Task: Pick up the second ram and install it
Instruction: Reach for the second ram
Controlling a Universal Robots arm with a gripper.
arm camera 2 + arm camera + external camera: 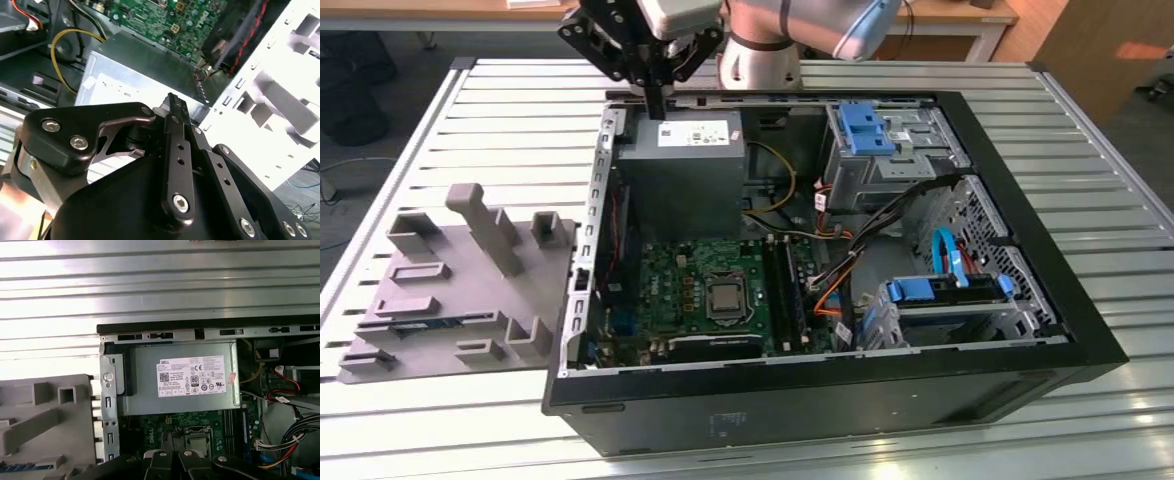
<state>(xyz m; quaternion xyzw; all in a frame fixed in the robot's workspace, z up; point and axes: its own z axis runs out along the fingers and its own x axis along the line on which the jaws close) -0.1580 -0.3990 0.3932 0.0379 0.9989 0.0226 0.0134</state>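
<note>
Nearest in the exterior view sat the open PC case [827, 400] on the slatted metal worktop [1067, 120], side panel off. Inside, on the near side, lay the green motherboard [694, 285] w/ the CPU socket [724, 296] approx. central and the long black slot strips [781, 290] just beside it toward the exterior view's right. A blue drive caddy [947, 292] sat further to that view's right, w/ orange and blue cables between. Outside the case, at the exterior view's left, a grey moulded fixture [454, 290] rested on the worktop, touching the case wall. The second ram [434, 324] lay flat in a groove of that fixture, well apart from the gripper; in the first wrist view it showed as a blue strip [25, 467] at the fixture's edge. Further back, the grey power supply [680, 170] w/ its pale label filled the case's far corner. The gripper [654, 105] hung above the power supply's far edge, pointing down, fingers [172, 107] pressed together w/ nothing between them. Behind it rose the arm [781, 30], and beyond that a wooden desk [947, 15].
</note>
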